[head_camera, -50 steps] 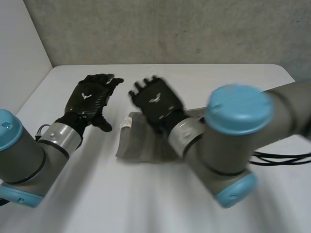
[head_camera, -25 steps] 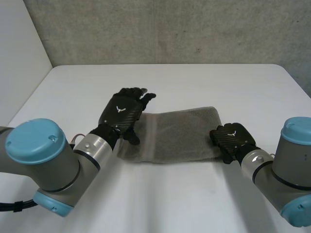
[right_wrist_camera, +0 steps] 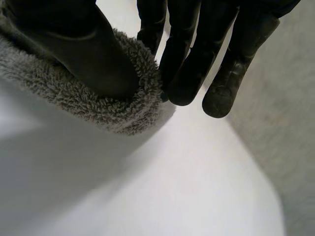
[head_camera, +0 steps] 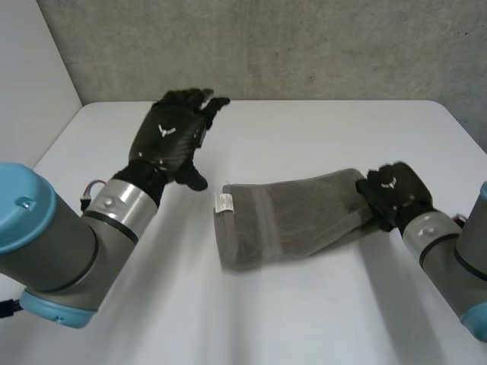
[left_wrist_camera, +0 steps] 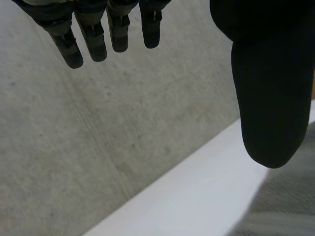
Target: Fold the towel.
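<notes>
1. Your left robot hand [head_camera: 169, 138] hangs over the far left part of the white bench [head_camera: 319, 137]. It is well apart from the towel [head_camera: 293, 217] and touches nothing.
2. Seen from its own wrist, the fingers [left_wrist_camera: 91, 42] of that robot hand run straight. The thumb [left_wrist_camera: 268, 88] stands well off to one side. The hand is released, with nothing between thumb and fingers and only the grey wall [left_wrist_camera: 98, 147] beyond them.
3. Your right robot hand [head_camera: 392, 194] sits at the right end of the towel, low to the bench.
4. From the right wrist, the thumb [right_wrist_camera: 93, 54] presses down on the fluffy edge of the towel [right_wrist_camera: 125, 110]. The fingers [right_wrist_camera: 184, 64] curl in against that same edge, so the cloth is pinched between them. This robot hand is grasping the towel by that end.
5. The grey towel lies on the bench as a thick, doubled band, slightly rumpled. It runs from the right robot hand across the middle of the bench, between your two arms.
6. A small white label [head_camera: 224, 203] shows at the left end of the towel, the end farthest from the grasping hand. That end rests free on the bench, with no hand on it.
</notes>
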Motion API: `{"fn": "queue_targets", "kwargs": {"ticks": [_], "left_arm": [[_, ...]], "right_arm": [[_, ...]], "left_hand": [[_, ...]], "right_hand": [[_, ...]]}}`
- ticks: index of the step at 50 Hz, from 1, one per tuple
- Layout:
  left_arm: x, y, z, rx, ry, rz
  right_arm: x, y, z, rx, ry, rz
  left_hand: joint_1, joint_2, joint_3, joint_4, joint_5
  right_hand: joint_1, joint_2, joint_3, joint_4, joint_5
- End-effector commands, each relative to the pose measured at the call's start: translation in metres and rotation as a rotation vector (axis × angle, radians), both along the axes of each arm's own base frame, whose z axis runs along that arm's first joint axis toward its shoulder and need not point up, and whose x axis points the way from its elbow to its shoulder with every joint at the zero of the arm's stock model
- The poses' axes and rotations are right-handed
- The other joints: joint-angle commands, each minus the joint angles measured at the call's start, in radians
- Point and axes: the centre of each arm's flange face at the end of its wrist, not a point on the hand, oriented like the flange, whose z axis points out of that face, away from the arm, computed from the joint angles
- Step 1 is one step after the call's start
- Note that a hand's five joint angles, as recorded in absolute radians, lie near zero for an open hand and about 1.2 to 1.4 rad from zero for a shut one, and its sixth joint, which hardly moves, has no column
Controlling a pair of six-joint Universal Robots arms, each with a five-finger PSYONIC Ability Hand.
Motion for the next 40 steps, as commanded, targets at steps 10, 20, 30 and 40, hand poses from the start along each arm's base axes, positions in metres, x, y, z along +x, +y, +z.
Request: {"fn": "queue_targets", "kwargs": {"ticks": [10,20,30,40], "left_arm": [[0.011,-0.017,0.017,0.101,0.232,0.095],[0.016,-0.02,0.012,0.114,0.235,0.118],[0.013,-0.024,0.0,0.141,0.214,0.118],[0.008,-0.024,-0.031,0.222,0.166,0.118]], "right_arm": [[0.166,0.114,-0.03,-0.116,0.073,0.646],[0.163,0.114,-0.018,-0.126,0.037,0.577],[0.118,0.071,0.042,-0.036,-0.322,0.31],[0.091,0.024,0.029,0.154,-0.423,0.123]], "left_hand": [[0.005,0.006,0.007,0.008,-0.007],[0.002,0.003,0.004,0.005,-0.01],[0.002,0.003,0.004,0.005,-0.01],[0.005,0.006,0.007,0.008,-0.007]], "right_hand": [[0.09,0.108,0.058,0.055,0.068],[-1.019,-1.001,-1.051,-1.054,-1.041],[-1.132,-1.114,-1.164,-1.167,-1.154],[-1.132,-1.114,-1.164,-1.167,-1.154]]}}
